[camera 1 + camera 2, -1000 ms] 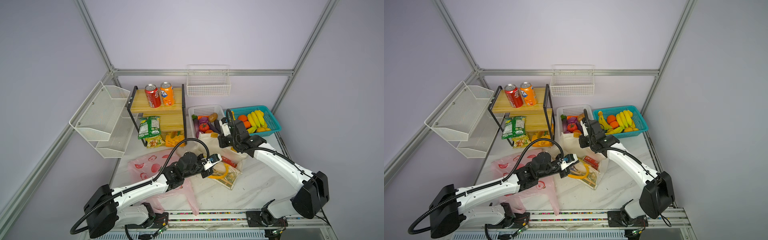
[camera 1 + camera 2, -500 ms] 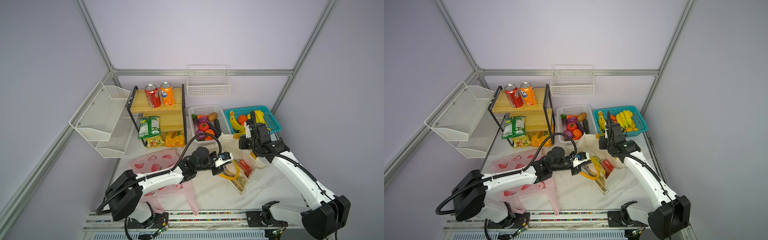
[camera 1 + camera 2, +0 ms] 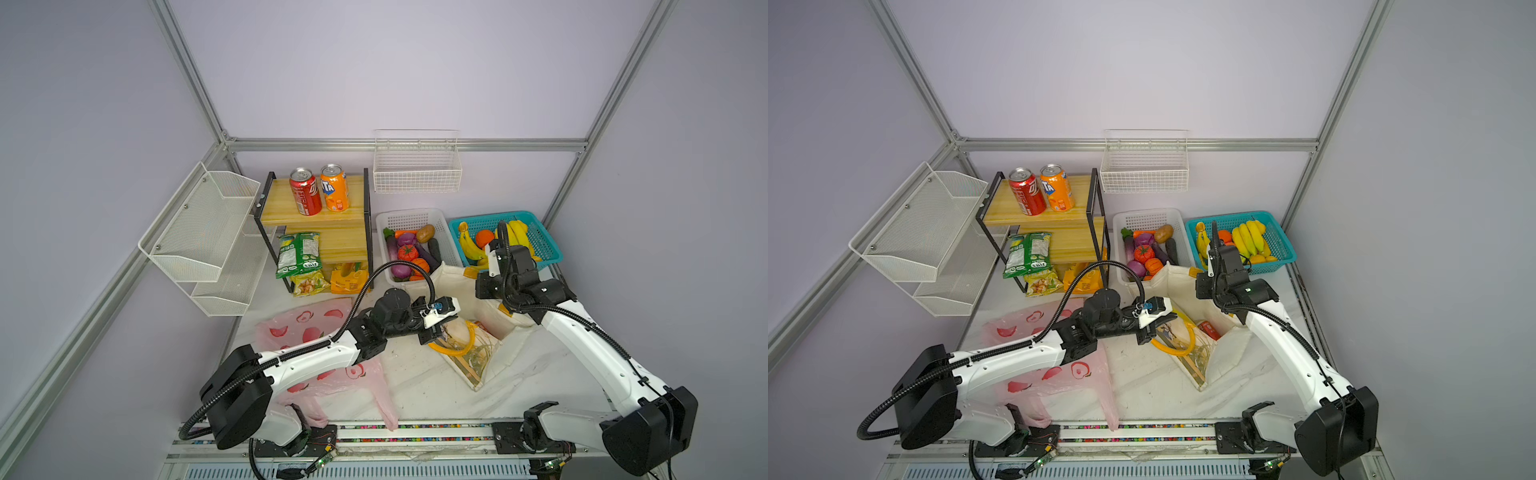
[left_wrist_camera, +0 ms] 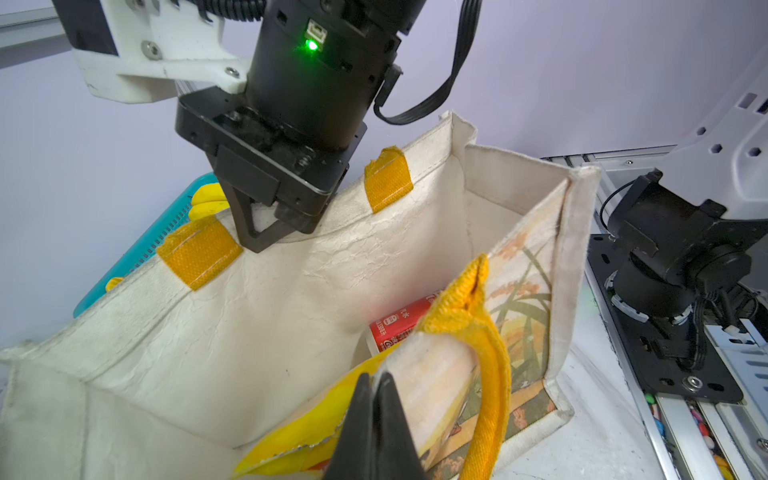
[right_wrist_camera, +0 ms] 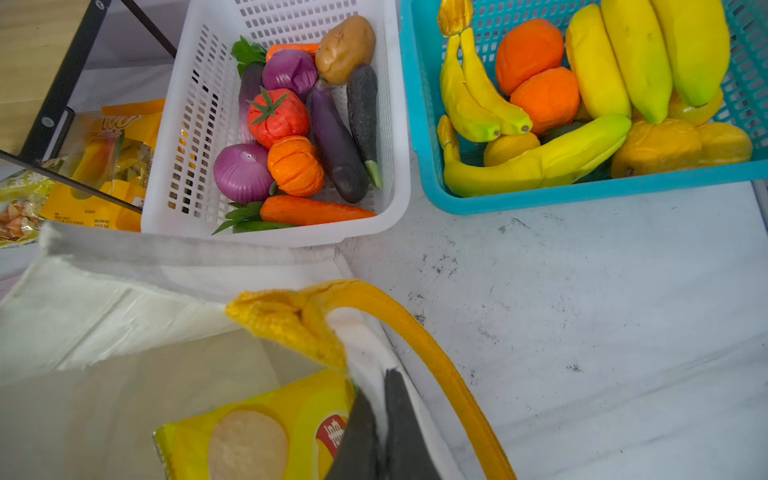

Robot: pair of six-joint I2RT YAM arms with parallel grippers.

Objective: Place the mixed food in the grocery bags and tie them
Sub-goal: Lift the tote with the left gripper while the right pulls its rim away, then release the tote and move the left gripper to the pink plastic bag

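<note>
Both claws clamp the cream tote (image 3: 453, 282) and hold its mouth open; loading looks partway done.

The left gripper (image 4: 376, 384) is pinched shut on the printed near wall beside the yellow handle (image 4: 486, 345), and the right gripper (image 4: 259, 241) is closed on the far rim between the handle tabs. The tote sits right of centre in both top views, with the red soda can (image 4: 399, 328) and yellow chip packet (image 5: 266, 432) inside. The tomato (image 5: 276, 116), pumpkin (image 5: 295, 166), purple onion (image 5: 243, 172) and eggplant (image 5: 336, 145) sit in the white basket (image 5: 187, 124), upper centre. The pink plastic bag (image 3: 307, 328) lies flat at lower left. Likely next: one claw releases to fetch produce while the other keeps the mouth open.
</note>
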